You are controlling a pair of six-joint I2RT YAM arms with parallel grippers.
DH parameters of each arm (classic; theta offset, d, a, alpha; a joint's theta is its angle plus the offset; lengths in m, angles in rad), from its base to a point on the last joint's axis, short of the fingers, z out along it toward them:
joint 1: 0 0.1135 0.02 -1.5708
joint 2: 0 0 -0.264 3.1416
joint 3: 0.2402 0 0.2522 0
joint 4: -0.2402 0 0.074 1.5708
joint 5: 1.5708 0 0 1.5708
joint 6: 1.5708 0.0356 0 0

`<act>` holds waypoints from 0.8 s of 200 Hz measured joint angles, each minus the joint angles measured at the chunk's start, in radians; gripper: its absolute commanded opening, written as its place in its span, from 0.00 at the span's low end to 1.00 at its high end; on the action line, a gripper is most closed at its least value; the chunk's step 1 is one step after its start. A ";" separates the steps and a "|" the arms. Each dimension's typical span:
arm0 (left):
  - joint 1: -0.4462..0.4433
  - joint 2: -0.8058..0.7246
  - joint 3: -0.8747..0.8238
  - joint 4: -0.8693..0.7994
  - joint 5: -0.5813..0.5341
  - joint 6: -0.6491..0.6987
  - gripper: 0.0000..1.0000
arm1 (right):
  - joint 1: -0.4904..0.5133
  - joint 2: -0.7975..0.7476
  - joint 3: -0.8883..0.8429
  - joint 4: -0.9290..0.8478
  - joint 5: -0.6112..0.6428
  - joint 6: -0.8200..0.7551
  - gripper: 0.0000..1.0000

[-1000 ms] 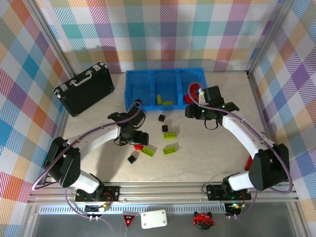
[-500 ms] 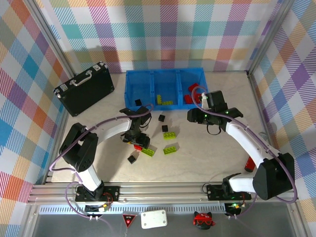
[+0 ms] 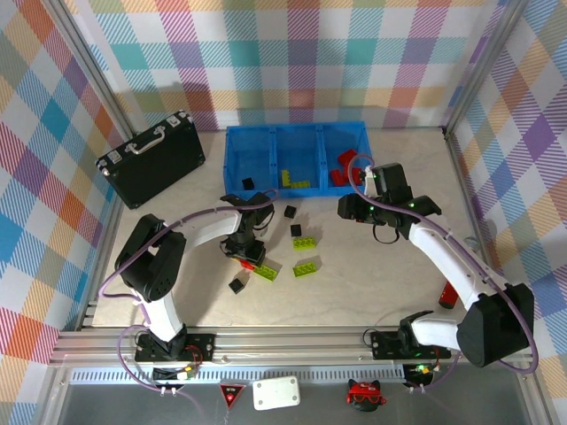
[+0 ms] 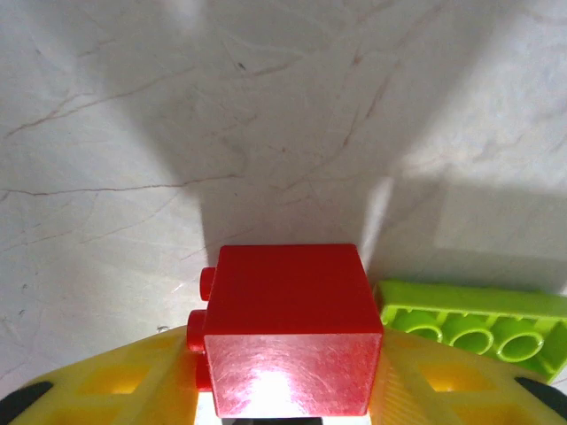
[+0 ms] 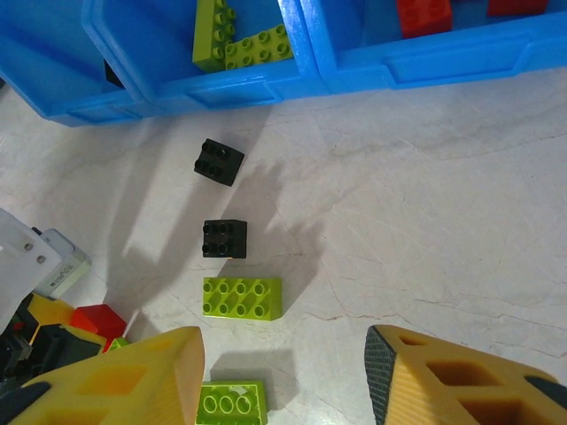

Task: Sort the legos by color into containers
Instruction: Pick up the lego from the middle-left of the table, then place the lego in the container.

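My left gripper (image 4: pixel 288 394) is closing on a red lego (image 4: pixel 288 323) that rests on the table, a yellow finger on each side. A lime lego (image 4: pixel 474 326) lies upside down just right of it. From above, the left gripper (image 3: pixel 246 254) stands over the loose pile at mid-table. The right gripper (image 3: pixel 347 209) hovers open in front of the blue containers (image 3: pixel 266 133), with nothing between its fingers (image 5: pixel 168 367). Below it lie a lime lego (image 5: pixel 242 297) and two black legos (image 5: pixel 224 238). Lime legos (image 5: pixel 239 44) sit in the middle compartment, red ones (image 5: pixel 423 13) in the right.
A black hard case (image 3: pixel 152 158) lies at the back left. More loose legos: a lime one (image 3: pixel 306 268) and a black one (image 3: pixel 236 285). A red bottle-like object lies beside the right arm. A metal rail (image 3: pixel 292 341) borders the near edge.
The left gripper is closing on the red lego, and the left arm's elbow has swung inward. The right gripper has drifted slightly right and back from the tray.
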 measured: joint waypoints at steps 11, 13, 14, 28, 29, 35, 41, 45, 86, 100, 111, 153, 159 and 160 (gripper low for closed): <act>0.000 0.000 0.006 0.000 0.001 -0.001 0.40 | 0.004 -0.005 0.000 -0.001 0.000 0.002 0.52; 0.000 0.000 0.009 -0.001 0.000 0.000 0.39 | 0.005 -0.006 0.000 -0.001 0.000 0.002 0.52; 0.000 0.000 0.010 -0.001 0.000 -0.002 0.39 | 0.005 -0.006 0.000 -0.001 0.000 0.003 0.52; 0.000 0.000 0.024 -0.002 0.002 -0.004 0.37 | 0.011 -0.015 0.000 -0.002 0.000 0.008 0.51; 0.000 0.000 0.025 -0.002 0.003 -0.004 0.37 | 0.011 -0.016 0.000 -0.002 0.000 0.008 0.51; 0.000 0.000 0.034 -0.004 0.004 -0.003 0.37 | 0.016 -0.019 0.000 -0.002 0.000 0.010 0.51; 0.000 0.000 0.042 -0.006 0.006 -0.005 0.37 | 0.019 -0.021 0.000 -0.002 -0.001 0.013 0.51; 0.000 0.000 0.047 -0.006 0.006 -0.006 0.36 | 0.023 -0.023 0.000 -0.001 -0.001 0.017 0.51; 0.008 -0.045 0.071 0.001 0.045 -0.068 0.36 | 0.069 -0.042 -0.022 0.053 -0.023 0.040 0.51; 0.017 -0.097 0.069 0.035 0.098 -0.125 0.37 | 0.089 -0.060 -0.053 0.095 -0.037 0.054 0.51; 0.029 -0.151 0.055 0.097 0.158 -0.195 0.37 | 0.106 -0.072 -0.079 0.127 -0.045 0.069 0.50; 0.056 -0.283 -0.014 0.388 0.332 -0.512 0.38 | 0.163 -0.111 -0.174 0.288 -0.056 0.133 0.50; 0.056 -0.288 -0.029 0.443 0.351 -0.565 0.38 | 0.171 -0.117 -0.185 0.312 -0.055 0.137 0.50; 0.056 -0.288 -0.031 0.449 0.353 -0.568 0.38 | 0.172 -0.118 -0.187 0.316 -0.054 0.137 0.50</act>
